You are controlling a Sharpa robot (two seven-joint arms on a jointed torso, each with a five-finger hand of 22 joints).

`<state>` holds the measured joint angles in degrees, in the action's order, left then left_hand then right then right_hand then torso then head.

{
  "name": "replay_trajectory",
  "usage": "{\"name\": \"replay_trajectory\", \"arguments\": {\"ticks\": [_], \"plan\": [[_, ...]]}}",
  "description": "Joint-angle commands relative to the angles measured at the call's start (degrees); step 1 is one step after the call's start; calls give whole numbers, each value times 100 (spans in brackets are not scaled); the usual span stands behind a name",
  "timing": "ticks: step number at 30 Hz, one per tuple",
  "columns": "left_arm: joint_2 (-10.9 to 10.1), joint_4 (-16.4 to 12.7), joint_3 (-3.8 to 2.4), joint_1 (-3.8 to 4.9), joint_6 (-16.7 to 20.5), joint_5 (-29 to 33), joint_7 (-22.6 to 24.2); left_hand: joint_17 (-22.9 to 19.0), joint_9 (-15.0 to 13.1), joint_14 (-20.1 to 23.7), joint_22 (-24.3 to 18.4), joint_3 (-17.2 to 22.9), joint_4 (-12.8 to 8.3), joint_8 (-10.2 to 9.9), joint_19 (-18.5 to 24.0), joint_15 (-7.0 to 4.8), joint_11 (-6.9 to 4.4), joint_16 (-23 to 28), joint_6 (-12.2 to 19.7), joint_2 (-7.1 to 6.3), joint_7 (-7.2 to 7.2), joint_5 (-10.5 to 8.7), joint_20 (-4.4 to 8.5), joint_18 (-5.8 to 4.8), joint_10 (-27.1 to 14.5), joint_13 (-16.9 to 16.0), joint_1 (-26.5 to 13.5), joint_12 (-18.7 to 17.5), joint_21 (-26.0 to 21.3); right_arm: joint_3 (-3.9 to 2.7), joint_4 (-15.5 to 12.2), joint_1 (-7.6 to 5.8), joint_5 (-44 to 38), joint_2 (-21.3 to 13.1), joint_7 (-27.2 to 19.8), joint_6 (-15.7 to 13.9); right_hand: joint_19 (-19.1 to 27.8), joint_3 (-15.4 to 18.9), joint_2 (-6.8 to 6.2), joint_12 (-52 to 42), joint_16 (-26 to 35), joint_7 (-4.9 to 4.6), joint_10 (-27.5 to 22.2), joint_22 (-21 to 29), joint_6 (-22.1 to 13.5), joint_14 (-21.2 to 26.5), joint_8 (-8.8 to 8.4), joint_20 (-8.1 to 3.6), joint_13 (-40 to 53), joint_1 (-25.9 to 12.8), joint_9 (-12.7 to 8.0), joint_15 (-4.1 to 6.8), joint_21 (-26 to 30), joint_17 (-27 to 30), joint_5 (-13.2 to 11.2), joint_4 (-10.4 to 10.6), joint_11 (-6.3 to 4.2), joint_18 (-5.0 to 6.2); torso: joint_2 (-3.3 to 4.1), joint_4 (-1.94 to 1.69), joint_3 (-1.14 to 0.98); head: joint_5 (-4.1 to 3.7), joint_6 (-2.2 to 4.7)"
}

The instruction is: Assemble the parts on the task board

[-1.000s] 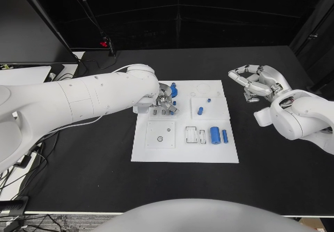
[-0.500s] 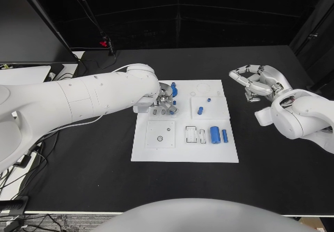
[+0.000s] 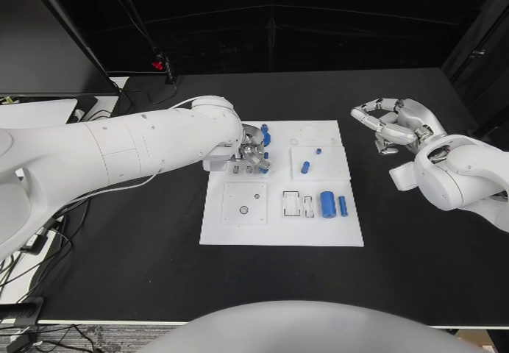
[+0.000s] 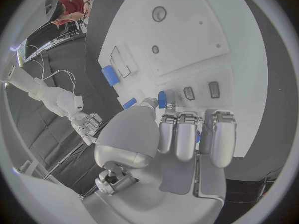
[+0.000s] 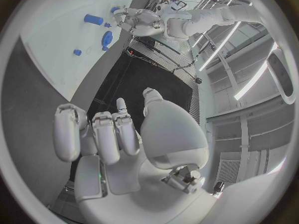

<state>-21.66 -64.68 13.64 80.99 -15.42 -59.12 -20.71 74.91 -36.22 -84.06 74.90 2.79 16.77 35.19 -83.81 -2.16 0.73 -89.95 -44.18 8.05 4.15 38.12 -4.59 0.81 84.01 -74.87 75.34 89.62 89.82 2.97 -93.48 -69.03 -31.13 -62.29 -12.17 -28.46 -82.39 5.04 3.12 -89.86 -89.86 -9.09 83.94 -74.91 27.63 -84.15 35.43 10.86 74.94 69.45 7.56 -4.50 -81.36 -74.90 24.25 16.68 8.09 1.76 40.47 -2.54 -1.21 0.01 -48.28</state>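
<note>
The white task board (image 3: pixel 278 224) lies mid-table. My left hand (image 3: pixel 251 156) hovers over its upper left part, above a row of small slots (image 4: pixel 214 88). A small blue part (image 4: pixel 162 98) sits pinched between thumb and a fingertip (image 4: pixel 168 118). A blue peg (image 3: pixel 264 135) stands just beyond that hand. On the board lie a thick blue cylinder (image 3: pixel 328 205), a thin blue rod (image 3: pixel 343 207) and two small blue pieces (image 3: pixel 304 168). My right hand (image 3: pixel 388 125) hangs off the board to its right, fingers loosely bent, holding nothing.
A square plate with holes (image 3: pixel 245 204) and two framed slots (image 3: pixel 292 205) occupy the board's lower half. My left forearm (image 3: pixel 127 158) crosses the table's left side. Black tabletop (image 3: pixel 424 250) surrounds the board.
My right hand has drifted slightly to the right. My left hand stays over the slot row with almost no movement.
</note>
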Motion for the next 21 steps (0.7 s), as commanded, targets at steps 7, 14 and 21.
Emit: {"name": "replay_trajectory", "arguments": {"ticks": [7,14,21], "plan": [[-80,-48,-5,10,238,21,214,1509,-82,-594,1510,338,-17,-42,-619,-37,-10,-5,-94,-202,-5,8,37,-81,599,-1513,287,38,18,-1,17,-4,-20,5,40,23,34,31,17,-14,-14,-373,606,-1146,-52,-585,26,16,1506,47,-10,-37,29,-1510,-12,-1,42,96,0,-1,0,1,-7],[-213,-149,-5,25,493,106,305,1509,-129,-594,1510,401,-30,-34,-619,-42,-11,-5,-95,-355,-10,-23,39,-81,599,-1513,331,38,18,-1,36,-3,-20,10,45,15,34,31,17,-14,-14,-373,606,-1146,-52,-585,26,16,1506,47,-10,-37,29,-1510,-12,-1,42,96,-3,1,-3,15,2],[-435,-287,-5,58,615,249,178,1509,-196,-594,1510,431,-25,-15,-619,-50,-16,-5,-84,-566,-16,-150,45,-81,599,-1513,395,38,18,-1,36,-2,-20,6,42,9,37,33,22,-14,-14,-373,606,-1145,-54,-585,30,16,1506,47,-11,-37,33,-1510,-10,-1,42,97,-5,-7,-7,29,3]]}}
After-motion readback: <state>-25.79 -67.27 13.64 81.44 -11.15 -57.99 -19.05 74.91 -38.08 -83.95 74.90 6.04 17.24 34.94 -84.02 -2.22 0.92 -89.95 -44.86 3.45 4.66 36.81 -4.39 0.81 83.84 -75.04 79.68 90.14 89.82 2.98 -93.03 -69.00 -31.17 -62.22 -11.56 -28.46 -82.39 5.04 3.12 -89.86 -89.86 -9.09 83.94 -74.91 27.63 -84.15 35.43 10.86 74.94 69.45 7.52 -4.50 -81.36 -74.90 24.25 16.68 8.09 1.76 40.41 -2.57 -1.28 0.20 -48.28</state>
